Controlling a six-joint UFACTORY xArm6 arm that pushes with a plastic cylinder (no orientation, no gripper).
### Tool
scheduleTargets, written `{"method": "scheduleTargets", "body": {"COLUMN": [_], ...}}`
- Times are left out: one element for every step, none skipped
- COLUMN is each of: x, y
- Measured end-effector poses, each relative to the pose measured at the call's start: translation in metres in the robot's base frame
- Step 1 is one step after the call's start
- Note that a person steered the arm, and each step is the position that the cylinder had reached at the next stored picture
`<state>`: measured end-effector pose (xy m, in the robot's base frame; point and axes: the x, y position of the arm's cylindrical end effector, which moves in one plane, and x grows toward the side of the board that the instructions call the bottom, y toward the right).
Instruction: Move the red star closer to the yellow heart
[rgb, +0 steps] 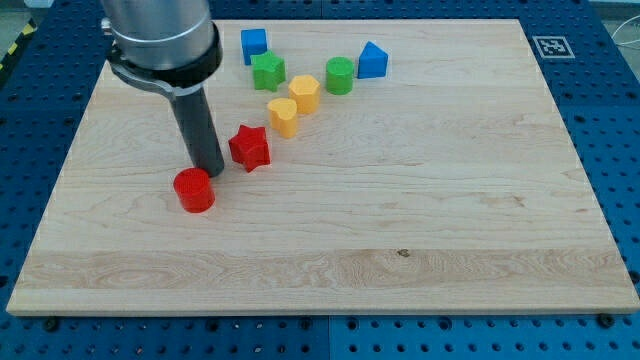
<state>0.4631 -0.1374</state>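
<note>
The red star (250, 148) lies on the wooden board (400, 200) left of centre. The yellow heart (283, 117) sits just up and to the right of it, a short gap away. A second yellow block, a hexagon (305, 93), is further up and right. My tip (211, 172) rests on the board just left of the red star, close to its left edge, and just above the red cylinder (194, 190).
Near the view's top are a blue cube (254, 45), a green star-like block (268, 71), a green cylinder (340, 75) and a blue triangular block (372, 60). A printed marker (550, 46) sits on the blue table, just right of the board's top right corner.
</note>
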Motion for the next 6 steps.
{"method": "scheduleTargets", "body": {"x": [-0.021,-0.026,-0.026,-0.026,-0.026,-0.023], "y": [-0.005,0.004,0.022,0.031,0.031,0.034]}}
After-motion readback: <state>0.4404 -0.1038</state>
